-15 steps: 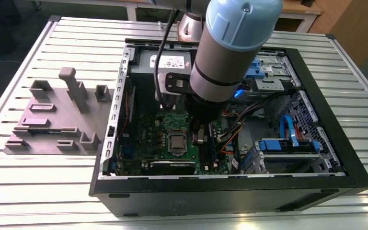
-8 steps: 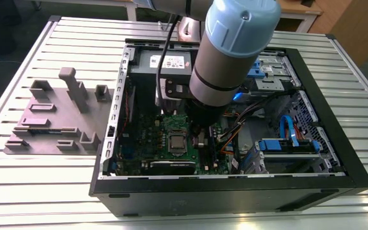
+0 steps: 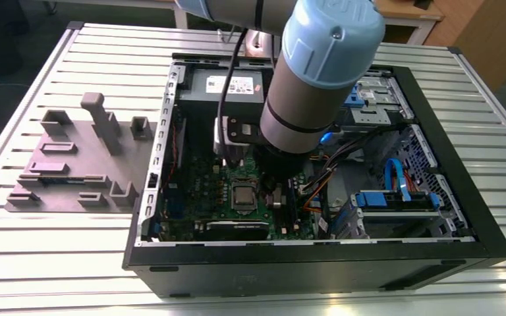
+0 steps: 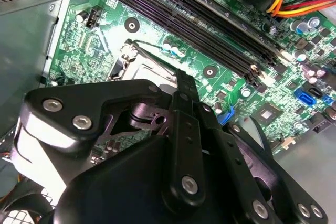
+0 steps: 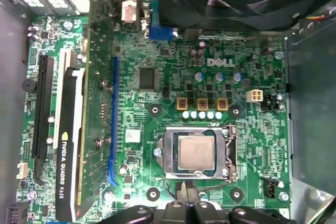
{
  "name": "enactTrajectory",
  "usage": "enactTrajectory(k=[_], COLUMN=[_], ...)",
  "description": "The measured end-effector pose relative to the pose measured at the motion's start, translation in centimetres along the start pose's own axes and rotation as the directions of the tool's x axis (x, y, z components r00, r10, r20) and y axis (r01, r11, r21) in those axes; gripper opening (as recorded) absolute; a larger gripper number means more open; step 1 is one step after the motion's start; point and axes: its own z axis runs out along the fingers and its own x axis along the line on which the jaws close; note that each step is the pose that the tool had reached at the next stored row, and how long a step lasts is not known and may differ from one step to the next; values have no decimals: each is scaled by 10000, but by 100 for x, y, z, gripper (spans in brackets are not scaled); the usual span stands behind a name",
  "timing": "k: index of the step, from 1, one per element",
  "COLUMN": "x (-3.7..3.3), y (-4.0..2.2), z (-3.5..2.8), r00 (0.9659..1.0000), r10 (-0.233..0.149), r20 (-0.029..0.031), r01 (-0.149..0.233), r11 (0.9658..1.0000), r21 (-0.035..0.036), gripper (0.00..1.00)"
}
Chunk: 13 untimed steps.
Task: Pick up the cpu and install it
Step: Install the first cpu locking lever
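One cpu (image 5: 196,152) sits seated in the motherboard (image 5: 173,77) socket, with the gripper (image 5: 186,211) at its 6 o'clock, fingers closed.

My gripper (image 4: 177,80) is matte black with silver screws. The cpu (image 5: 196,152) has a silver-grey top and a darker rim, framed by a shiny metal socket (image 5: 197,153). The motherboard (image 5: 173,66) is green, speckled with silver solder points. My arm (image 3: 323,59) is pale blue over grey. The computer case (image 3: 464,191) is black, on a table (image 3: 51,257) of light grey ribbed slats.
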Motion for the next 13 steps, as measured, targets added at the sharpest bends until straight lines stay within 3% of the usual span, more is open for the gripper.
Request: enactTrajectory(k=[5,13], x=[1,5], y=[-1,-7], z=[11,83], r00=[10000,10000], r10=[-15,-15], r20=[-1,-16], r01=[15,15], r11=[10000,10000], r21=[-3,-4], gripper=[10,10])
